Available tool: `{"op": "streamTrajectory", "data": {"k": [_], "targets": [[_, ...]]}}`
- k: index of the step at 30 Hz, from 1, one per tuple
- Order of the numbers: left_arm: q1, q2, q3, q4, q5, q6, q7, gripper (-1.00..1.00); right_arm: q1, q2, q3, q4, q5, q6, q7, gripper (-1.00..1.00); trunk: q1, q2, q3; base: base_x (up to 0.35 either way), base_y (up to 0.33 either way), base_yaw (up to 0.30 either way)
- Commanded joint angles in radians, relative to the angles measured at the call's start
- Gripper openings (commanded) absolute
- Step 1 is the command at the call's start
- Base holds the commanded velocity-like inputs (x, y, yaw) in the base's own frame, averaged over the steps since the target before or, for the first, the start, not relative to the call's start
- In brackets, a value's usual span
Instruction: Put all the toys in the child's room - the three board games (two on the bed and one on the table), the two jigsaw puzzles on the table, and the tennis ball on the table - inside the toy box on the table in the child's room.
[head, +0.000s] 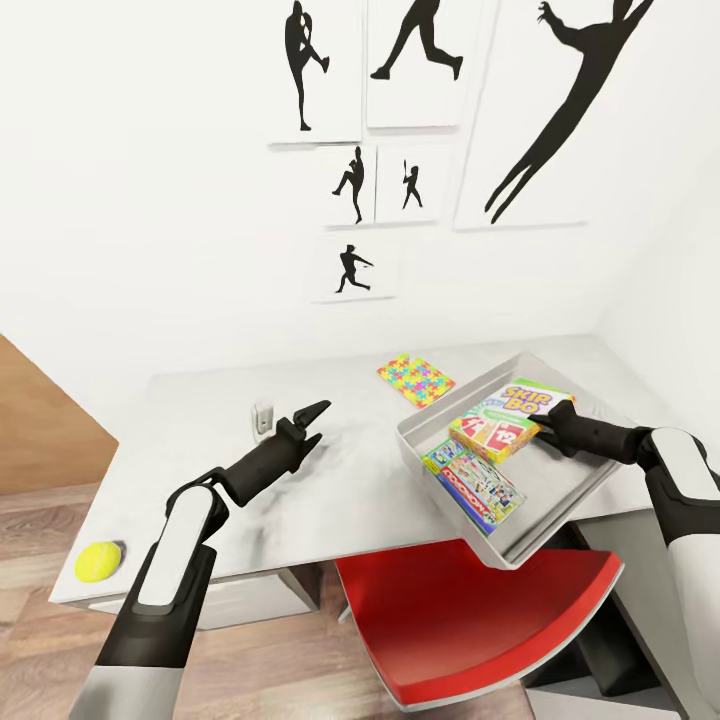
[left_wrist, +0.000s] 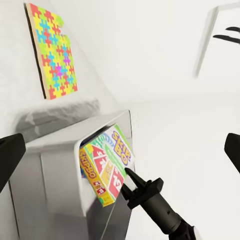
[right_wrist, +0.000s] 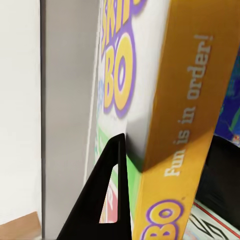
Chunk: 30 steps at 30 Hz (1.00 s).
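Head view: right pincer (head: 548, 428) clamped on the green-yellow-red Skip-Bo box (head: 507, 417), lowering it into the pale grey toy box (head: 440, 418) at the tabletop's (head: 190, 410) right. Left pincer (head: 310, 420) apart, empty. Yellow-green tennis ball (head: 98, 561) near left.
Left wrist view: multicolour jigsaw sheet (left_wrist: 52, 50) beyond the bin.
Right wrist view: fingers (right_wrist: 107, 200) straddle the box's edge. Next: release.

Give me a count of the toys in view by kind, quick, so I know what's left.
Board games: 2, Skip-Bo and Monopoly, both in the toy box
Jigsaw puzzles: 1, on the table
Tennis balls: 1, on the table's near corner
Total: 4 toys
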<state>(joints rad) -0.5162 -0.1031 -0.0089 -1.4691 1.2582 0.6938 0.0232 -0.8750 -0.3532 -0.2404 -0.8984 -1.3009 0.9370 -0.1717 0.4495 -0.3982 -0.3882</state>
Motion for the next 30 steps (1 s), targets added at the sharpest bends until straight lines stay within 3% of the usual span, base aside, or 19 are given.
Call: {"op": "streamTrajectory", "data": {"k": [1, 30], "targets": [[-0.001, 0.0, -0.001, 0.0, 0.004, 0.004, 0.003, 1.0, 0.0, 0.0, -0.001, -0.001, -0.009, 0.003, -0.005, -1.0, 0.001, -0.002, -0.002, 0.0, 0.0, 0.0], [-0.001, 0.0, -0.009, 0.0, 0.004, 0.003, 0.004, 1.0, 0.002, 0.001, -0.002, 0.0, -0.009, 0.002, 0.018, -1.0, 0.001, -0.002, -0.03, 0.0, 0.0, 0.0]]}}
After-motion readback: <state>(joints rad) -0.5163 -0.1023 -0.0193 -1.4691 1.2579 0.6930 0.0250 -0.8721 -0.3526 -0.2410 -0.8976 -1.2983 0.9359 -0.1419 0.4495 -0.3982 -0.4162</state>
